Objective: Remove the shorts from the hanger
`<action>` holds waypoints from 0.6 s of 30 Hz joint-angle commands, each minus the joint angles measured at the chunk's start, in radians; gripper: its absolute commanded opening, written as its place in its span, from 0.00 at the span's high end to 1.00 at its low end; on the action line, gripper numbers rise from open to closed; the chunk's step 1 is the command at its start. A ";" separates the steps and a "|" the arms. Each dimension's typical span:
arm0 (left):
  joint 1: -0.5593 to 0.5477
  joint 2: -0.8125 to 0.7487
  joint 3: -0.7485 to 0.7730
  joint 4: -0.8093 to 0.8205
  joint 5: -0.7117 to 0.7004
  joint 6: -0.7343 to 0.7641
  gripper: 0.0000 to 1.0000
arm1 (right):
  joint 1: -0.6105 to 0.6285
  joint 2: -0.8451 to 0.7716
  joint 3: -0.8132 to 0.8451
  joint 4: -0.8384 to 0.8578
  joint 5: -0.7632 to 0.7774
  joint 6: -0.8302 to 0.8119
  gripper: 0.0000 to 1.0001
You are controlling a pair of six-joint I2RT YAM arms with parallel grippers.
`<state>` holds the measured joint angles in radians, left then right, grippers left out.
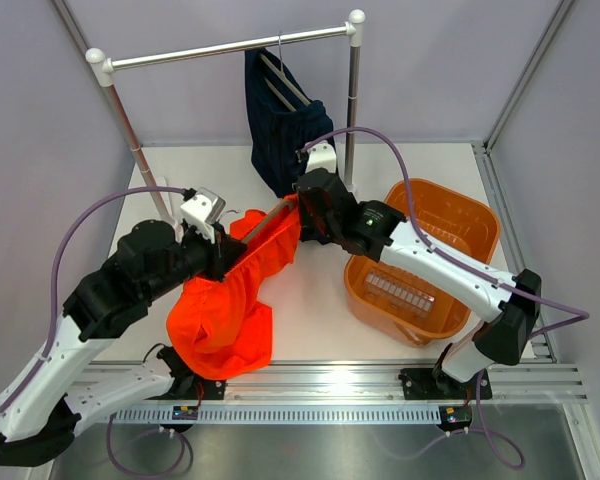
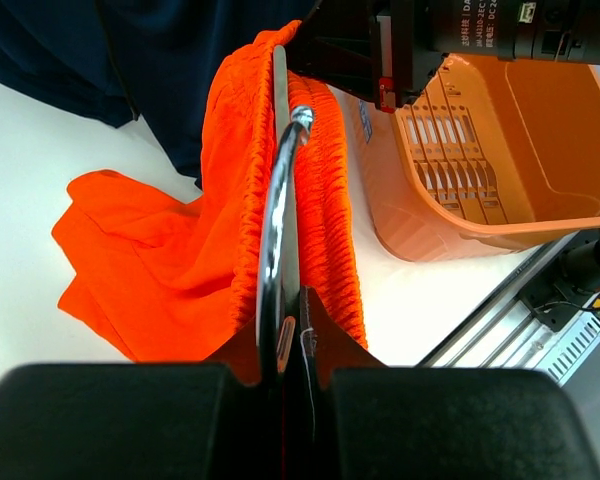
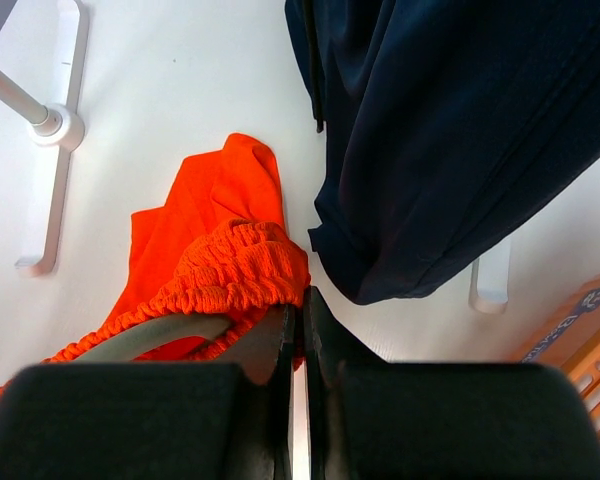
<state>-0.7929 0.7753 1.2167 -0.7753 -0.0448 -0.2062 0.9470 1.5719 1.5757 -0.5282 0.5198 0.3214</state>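
Note:
The orange shorts (image 1: pixel 225 310) hang by their elastic waistband on a hanger (image 1: pixel 268 214) stretched between my two grippers, with the legs hanging over the table. My left gripper (image 1: pixel 223 250) is shut on the hanger's metal hook and bar (image 2: pixel 275 200) at the near end, jaws closed around it (image 2: pixel 295 330). My right gripper (image 1: pixel 302 212) is shut on the bunched waistband (image 3: pixel 240 270) at the far end (image 3: pixel 301 320). The grey hanger arm (image 3: pixel 150 338) shows just left of its fingers. The shorts' fabric (image 2: pixel 160 270) drapes left of the hanger.
Navy shorts (image 1: pixel 280 130) hang on another hanger from the clothes rail (image 1: pixel 230 48) right behind my right gripper, close in the right wrist view (image 3: pixel 450 130). An orange basket (image 1: pixel 435 205) stands at the right. The rail's left post stands behind the left arm.

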 commanded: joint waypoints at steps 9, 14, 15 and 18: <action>-0.012 -0.094 -0.014 0.235 0.049 -0.016 1.00 | -0.033 -0.053 -0.060 0.034 -0.029 0.031 1.00; -0.012 -0.105 -0.016 0.287 0.011 -0.021 1.00 | -0.025 -0.053 -0.086 0.037 -0.030 0.034 1.00; -0.012 -0.102 -0.017 0.294 0.005 -0.019 1.00 | -0.024 -0.053 -0.086 0.039 -0.035 0.034 1.00; -0.012 -0.097 -0.025 0.323 -0.013 -0.021 1.00 | -0.001 -0.053 -0.088 0.042 -0.055 0.041 1.00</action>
<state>-0.7940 0.7063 1.1736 -0.6411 -0.0662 -0.2092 0.9455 1.5299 1.4929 -0.4953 0.4458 0.3546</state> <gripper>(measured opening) 0.050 0.066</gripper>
